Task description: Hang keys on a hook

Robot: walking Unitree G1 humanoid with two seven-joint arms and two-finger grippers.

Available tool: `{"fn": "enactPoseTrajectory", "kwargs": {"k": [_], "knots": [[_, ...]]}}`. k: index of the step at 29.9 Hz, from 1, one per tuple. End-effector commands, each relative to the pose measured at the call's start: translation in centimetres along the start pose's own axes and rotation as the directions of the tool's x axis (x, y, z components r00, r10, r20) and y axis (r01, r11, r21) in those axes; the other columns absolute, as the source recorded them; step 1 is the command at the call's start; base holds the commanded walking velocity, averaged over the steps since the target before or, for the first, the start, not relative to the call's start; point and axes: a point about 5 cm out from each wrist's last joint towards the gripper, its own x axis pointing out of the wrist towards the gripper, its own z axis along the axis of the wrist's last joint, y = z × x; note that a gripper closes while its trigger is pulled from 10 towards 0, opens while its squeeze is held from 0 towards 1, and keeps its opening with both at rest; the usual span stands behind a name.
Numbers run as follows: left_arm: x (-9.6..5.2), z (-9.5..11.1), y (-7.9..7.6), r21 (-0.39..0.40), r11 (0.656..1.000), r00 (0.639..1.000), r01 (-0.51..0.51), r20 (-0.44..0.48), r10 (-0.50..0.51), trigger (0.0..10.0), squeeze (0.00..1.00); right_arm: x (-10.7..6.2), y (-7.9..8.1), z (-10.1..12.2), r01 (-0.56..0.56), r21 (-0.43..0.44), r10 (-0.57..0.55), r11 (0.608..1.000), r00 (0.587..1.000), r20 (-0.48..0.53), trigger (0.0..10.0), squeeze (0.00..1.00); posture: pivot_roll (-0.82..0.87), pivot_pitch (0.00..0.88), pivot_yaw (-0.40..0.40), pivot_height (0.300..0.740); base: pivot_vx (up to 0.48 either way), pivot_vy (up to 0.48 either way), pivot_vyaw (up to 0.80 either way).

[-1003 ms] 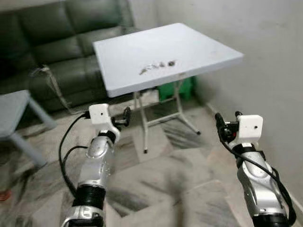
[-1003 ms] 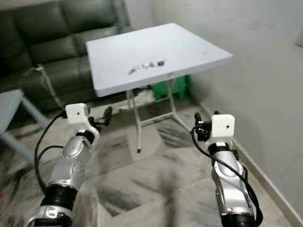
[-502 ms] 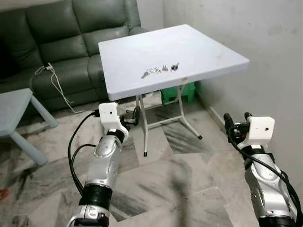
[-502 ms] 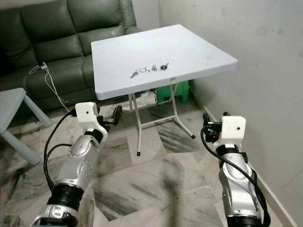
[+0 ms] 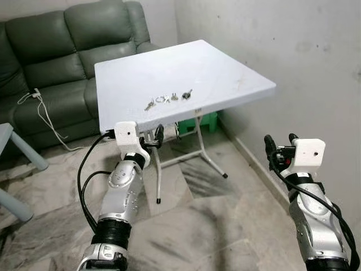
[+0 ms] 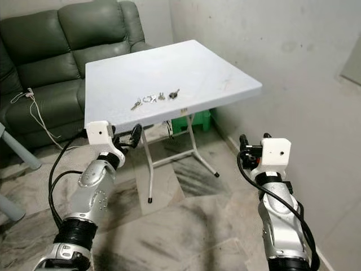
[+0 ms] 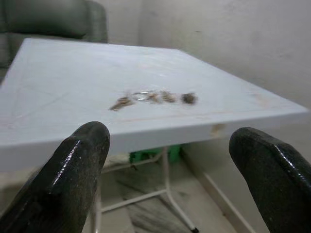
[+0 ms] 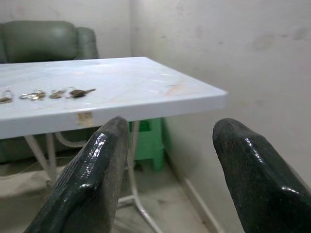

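Note:
A bunch of keys (image 5: 167, 100) lies spread in a short row near the front edge of a white folding table (image 5: 214, 68). Both arms are raised in front of me, short of the table. My left gripper (image 5: 151, 135) is open and empty, a little above the table top's height and before its front edge, and in its wrist view the keys (image 7: 150, 97) lie ahead between its fingers (image 7: 73, 179). My right gripper (image 5: 280, 141) is open and empty too, off the table's right front corner near the wall. In its wrist view the keys (image 8: 48, 93) are far off to one side.
A dark green sofa (image 5: 51, 51) stands behind the table with a white cable (image 5: 39, 107) trailing off it. A green plastic stool (image 5: 197, 121) sits under the table. A wall (image 5: 304, 68) runs close on the right. The corner of a low grey table (image 5: 11, 141) is at far left.
The whole picture has shifted: I have moved closer to the table, which now looks larger and nearer. Both grippers stay open and empty in front of me.

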Motion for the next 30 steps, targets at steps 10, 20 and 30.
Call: {"fn": "enactPoseTrajectory", "kwargs": {"k": [10, 20, 30], "knots": [[0.11, 0.38, 0.35, 0.007, 1.000, 1.000, -0.008, 0.010, 0.008, 10.0, 0.00, 0.35, 0.51, 0.59, -0.035, -0.029, 0.036, 0.999, 0.999, 0.018, 10.0, 0.00, -0.10, 0.000, 0.034, 0.740, 0.363, 0.000, 0.44], [0.06, 0.32, 0.25, 0.005, 1.000, 1.000, -0.008, 0.011, 0.007, 10.0, 0.00, 0.37, 0.65, 0.57, -0.048, -0.042, 0.049, 0.998, 0.999, 0.016, 10.0, 0.00, -0.10, 0.000, 0.031, 0.740, 0.362, 0.000, 0.80], [-0.02, 0.25, 0.31, 0.006, 1.000, 1.000, -0.010, 0.010, 0.010, 10.0, 0.00, 0.36, 0.64, 0.71, -0.047, -0.017, 0.048, 0.999, 0.998, 0.027, 10.0, 0.00, -0.10, 0.000, 0.026, 0.740, 0.363, 0.000, 0.64]]}}
